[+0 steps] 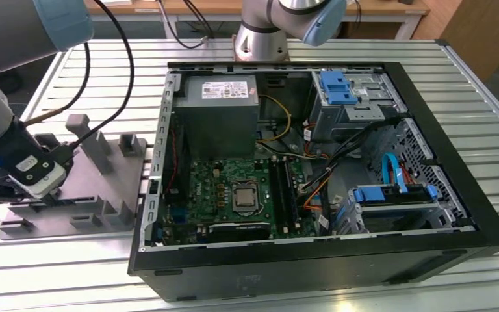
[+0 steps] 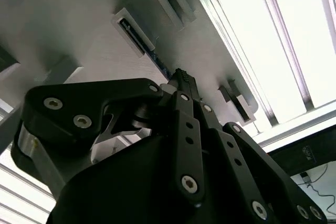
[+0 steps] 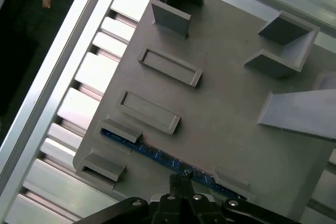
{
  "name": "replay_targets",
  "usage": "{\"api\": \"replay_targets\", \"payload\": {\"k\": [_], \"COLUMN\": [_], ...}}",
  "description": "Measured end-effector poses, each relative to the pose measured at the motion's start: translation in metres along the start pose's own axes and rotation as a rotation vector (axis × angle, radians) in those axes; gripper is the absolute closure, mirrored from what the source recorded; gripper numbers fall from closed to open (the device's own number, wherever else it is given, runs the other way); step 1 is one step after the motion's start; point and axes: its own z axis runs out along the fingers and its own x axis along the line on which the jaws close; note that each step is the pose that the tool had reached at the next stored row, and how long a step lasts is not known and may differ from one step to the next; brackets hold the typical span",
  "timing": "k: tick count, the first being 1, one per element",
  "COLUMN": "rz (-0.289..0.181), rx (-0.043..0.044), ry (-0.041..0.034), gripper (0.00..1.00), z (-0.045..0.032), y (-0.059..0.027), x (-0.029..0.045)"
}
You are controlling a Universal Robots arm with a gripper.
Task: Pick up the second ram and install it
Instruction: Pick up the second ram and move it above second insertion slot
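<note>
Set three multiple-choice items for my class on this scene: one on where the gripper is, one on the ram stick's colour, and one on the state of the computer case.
1. Where is the gripper?
A. Over the grey fixture plate
B. Inside the computer case
C. Above the power supply

2. What colour is the ram stick?
A. Red
B. Dark blue
C. Yellow

3. How is the computer case?
A. Closed with its side panel on
B. Open, with its inside showing
C. Standing upright on its end

Answers:
1. A: the exterior view shows it above the plate, to the exterior view's left of the case.
2. B: in the first wrist view, a blue strip lies between the plate's brackets.
3. B: the motherboard is in plain sight.
</note>
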Motion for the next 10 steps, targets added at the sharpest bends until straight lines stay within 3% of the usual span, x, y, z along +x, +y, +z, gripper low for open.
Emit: {"api": "replay_targets", "payload": {"k": [10], "rz": [-0.077], "rx": [0.0019], "ry": [0.0019], "gripper": [0.90], "z": [0.0000], "y": [0.0000], "x": [0.0000]}}
